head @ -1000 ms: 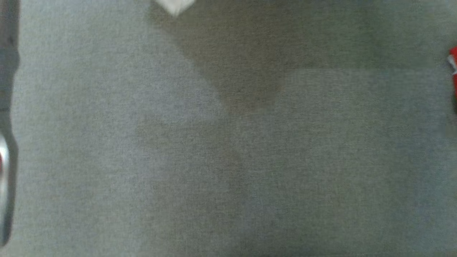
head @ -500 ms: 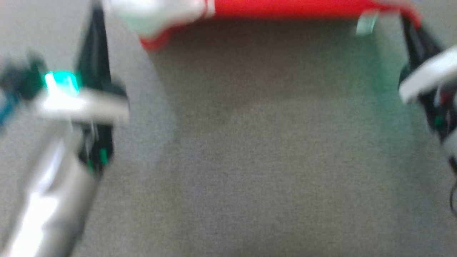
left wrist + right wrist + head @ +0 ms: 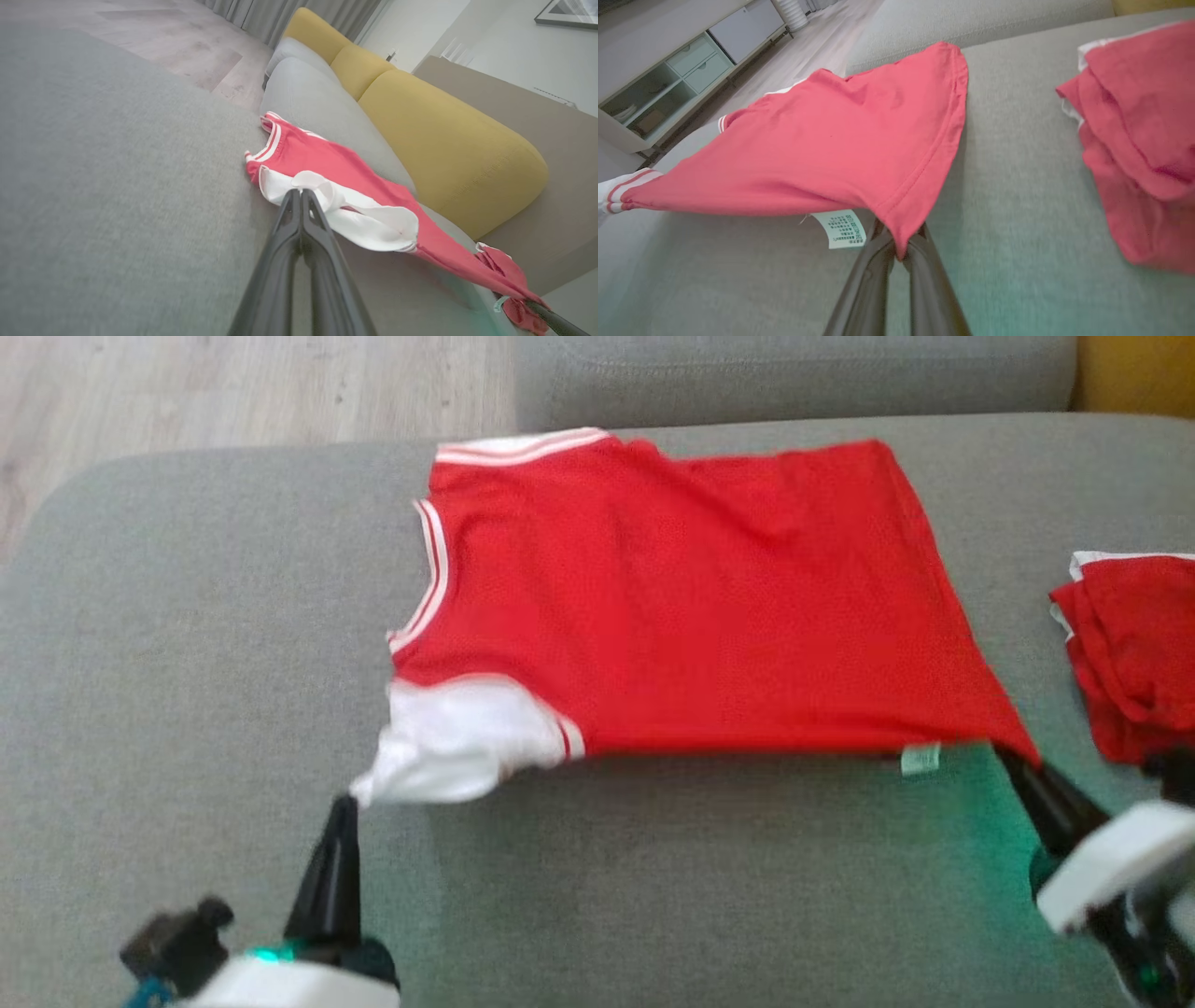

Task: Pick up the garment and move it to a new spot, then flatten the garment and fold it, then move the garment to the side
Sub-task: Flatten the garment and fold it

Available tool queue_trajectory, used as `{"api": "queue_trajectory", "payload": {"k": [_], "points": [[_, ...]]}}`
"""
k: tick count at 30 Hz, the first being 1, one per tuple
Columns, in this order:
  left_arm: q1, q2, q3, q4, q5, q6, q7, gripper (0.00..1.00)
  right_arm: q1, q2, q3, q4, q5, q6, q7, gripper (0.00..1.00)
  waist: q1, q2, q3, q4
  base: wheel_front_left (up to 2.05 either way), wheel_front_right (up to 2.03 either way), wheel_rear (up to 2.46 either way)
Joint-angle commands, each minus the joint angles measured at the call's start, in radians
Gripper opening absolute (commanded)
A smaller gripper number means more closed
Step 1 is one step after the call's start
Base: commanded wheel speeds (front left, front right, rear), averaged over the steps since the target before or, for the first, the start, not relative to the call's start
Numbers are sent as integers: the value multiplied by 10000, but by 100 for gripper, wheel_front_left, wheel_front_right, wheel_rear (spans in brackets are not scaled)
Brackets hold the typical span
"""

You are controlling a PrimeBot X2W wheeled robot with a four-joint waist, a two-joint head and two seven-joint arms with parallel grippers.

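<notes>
A red garment with white sleeves and white-striped trim is stretched over the grey sofa seat, its near edge lifted. My left gripper is shut on the white sleeve at the lower left; the left wrist view shows the sleeve pinched at my left gripper. My right gripper is shut on the garment's lower right hem corner, beside a small care label. In the right wrist view the red garment hangs from my right gripper, the label dangling beneath.
A second red garment lies crumpled at the right of the seat, also as a red heap. Yellow back cushions line the sofa. Wooden floor lies beyond the seat's far left edge, with a low cabinet farther off.
The head camera has swung up from bare seat fabric, so the whole picture shifted. The garment and both shut grippers have come fully into view, held stretched between them.
</notes>
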Motion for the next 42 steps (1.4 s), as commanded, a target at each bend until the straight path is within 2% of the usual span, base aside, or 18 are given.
{"api": "queue_trajectory", "payload": {"k": [1,5,9,21,36,37,38,39,40,41,42], "points": [[-43,79,368,-484,65,150,-65,0,318,-529,-206,-424,48,-9,-117,0,3,-1,-64,-6,0,0,0],[547,-66,409,-936,-63,387,-66,0,1081,-597,-652,-1090,-139,-9,36,0,3,-1,-45,-61,0,0,0],[372,-177,493,-1081,-227,420,-1,0,1265,-437,-1240,-1390,-316,-9,346,0,3,-1,202,-40,0,0,0],[-2631,-780,514,262,-477,-220,503,0,36,380,-2067,-1241,-782,-9,1419,0,3,-1,1445,41,0,0,0],[-5748,-1066,678,2393,247,-961,136,0,-2224,879,-1758,-371,-1211,-9,1650,0,3,-1,2492,-134,0,0,0],[-5877,-1089,688,2514,274,-1000,114,0,-2376,903,-1710,-280,-1233,-9,1605,1,3,-1,2542,-138,0,0,0],[-5990,-1110,694,2636,301,-1039,92,0,-2516,944,-1679,-165,-1271,-9,1525,42,3,-1,2585,-140,0,0,0],[-6086,-1132,700,2748,325,-1076,72,17,-2644,993,-1638,-59,-1305,-9,1447,100,3,-1,2620,-142,0,0,0],[-6165,-1160,709,2854,340,-1113,52,46,-2765,1052,-1637,57,-1333,-9,1301,100,3,-1,2645,-146,0,0,0],[-6225,-1195,718,2949,348,-1148,34,96,-2866,1124,-1686,214,-1360,-9,1122,100,3,-1,2663,-145,0,0,0],[-6263,-1236,726,3030,356,-1180,17,100,-2945,1205,-1692,317,-1371,-9,951,100,3,-1,2671,-144,0,0,0]]}}
